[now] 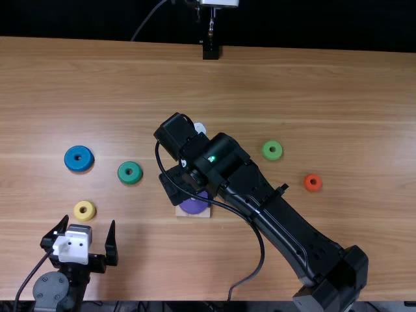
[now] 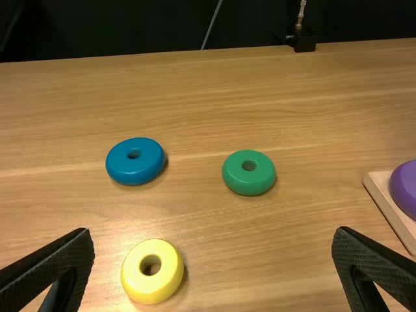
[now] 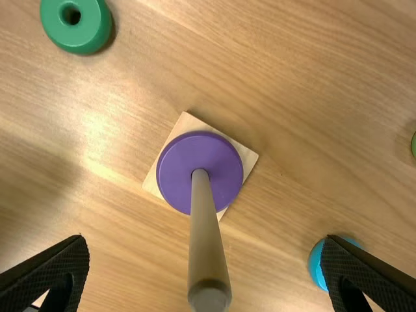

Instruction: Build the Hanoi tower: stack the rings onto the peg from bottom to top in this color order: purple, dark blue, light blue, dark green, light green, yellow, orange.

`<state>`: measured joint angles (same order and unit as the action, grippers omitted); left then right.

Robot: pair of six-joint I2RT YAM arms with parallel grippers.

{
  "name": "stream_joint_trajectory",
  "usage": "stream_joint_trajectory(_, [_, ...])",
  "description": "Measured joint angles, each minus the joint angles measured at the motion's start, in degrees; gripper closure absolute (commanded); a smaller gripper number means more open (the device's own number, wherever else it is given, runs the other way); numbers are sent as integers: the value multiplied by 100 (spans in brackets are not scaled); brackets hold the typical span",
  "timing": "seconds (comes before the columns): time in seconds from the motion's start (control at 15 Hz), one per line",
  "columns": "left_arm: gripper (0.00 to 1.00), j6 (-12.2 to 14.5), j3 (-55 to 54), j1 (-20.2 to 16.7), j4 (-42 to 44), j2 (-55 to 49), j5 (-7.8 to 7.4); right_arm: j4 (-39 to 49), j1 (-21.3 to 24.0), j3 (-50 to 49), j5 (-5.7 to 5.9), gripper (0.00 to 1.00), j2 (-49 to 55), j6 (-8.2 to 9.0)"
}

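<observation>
1. Left gripper [image 1: 81, 244]: fingers are held apart; yellow ring [image 1: 84, 210] is seen just beyond.
2. Wooden base [image 1: 184, 212]: purple ring [image 3: 179, 170] is threaded on peg [image 3: 209, 253]; light blue ring [image 3: 316, 263] is placed nearby.
3. Right gripper [image 1: 170, 186]: is held over base, fingers spread.
4. Orange ring [image 1: 312, 177]: is laid at right.
5. Dark green ring [image 1: 121, 172], dark blue ring [image 1: 70, 158]: are laid at left.
6. Light green ring [image 1: 266, 151]: is set farthest.

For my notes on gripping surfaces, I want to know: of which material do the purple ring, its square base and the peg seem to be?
The purple ring looks like painted wood or plastic, smooth and evenly coloured; the look leaves it open. The base seems bare wood, pale tan and flat. The peg is probably smooth wood too, judging by its dull beige tone.
</observation>
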<state>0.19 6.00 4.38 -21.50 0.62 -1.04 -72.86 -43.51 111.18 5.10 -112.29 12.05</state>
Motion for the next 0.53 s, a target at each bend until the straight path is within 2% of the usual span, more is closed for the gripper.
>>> stream_joint_trajectory(0.27, [0, 0, 0, 2, 0, 0, 0, 79, 2, 144, 2, 0, 0, 9])
stream_joint_trajectory(0.53, [0, -2, 0, 2, -2, 0, 2, 1639, 166, 195, -15, 0, 101, 2])
